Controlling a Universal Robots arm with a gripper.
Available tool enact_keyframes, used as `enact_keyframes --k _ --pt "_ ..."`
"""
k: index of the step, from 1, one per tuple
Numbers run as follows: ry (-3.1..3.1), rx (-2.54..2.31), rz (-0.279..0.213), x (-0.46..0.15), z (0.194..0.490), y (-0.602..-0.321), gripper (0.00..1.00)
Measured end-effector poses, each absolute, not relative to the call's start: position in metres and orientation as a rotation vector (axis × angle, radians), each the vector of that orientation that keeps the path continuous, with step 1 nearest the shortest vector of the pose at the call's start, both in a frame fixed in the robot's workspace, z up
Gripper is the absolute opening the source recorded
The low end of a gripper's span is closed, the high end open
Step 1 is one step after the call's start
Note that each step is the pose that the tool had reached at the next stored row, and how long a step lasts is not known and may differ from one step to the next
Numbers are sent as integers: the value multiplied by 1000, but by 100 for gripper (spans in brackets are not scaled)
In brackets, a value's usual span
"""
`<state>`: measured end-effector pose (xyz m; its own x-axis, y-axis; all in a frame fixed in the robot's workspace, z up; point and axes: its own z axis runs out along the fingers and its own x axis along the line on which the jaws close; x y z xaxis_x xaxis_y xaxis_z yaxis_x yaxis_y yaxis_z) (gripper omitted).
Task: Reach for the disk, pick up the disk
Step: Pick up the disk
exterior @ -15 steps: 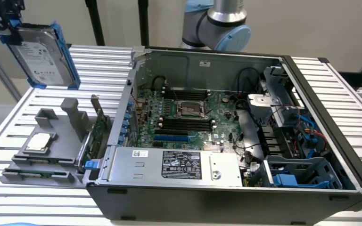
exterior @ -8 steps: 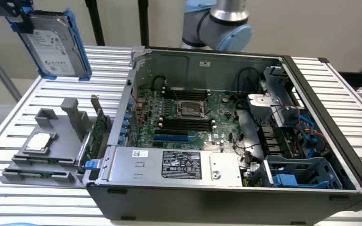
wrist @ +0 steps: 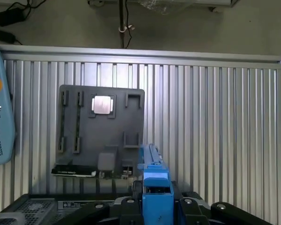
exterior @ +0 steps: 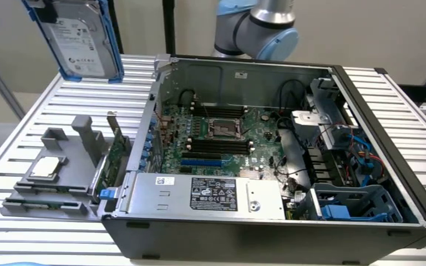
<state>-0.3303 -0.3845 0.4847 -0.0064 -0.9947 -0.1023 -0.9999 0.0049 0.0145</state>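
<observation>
From my console the arm (exterior: pixel 260 21) reads as a stout round tube of brushed silver-grey metal, smooth and thick, with a thin dark ring (exterior: pixel 272 23) where one section meets the next. Its joint housings are closed by pale blue plastic caps (exterior: pixel 279 40), rounded and slightly glossy, and more silver casing shows below them. On the wrist view the gripper (wrist: pixel 157 208) is matt black, built of angular plates and sloping linkage bars that spread out to either side. Round silver screw heads (wrist: pixel 186 202) sit on its black body, two close to the centre and others farther out along the bars.
</observation>
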Motion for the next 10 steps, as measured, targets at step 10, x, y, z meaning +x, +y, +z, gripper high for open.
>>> enact_keyframes --k 10 --pt "2174 -2162 145 -285 503 -387 33"
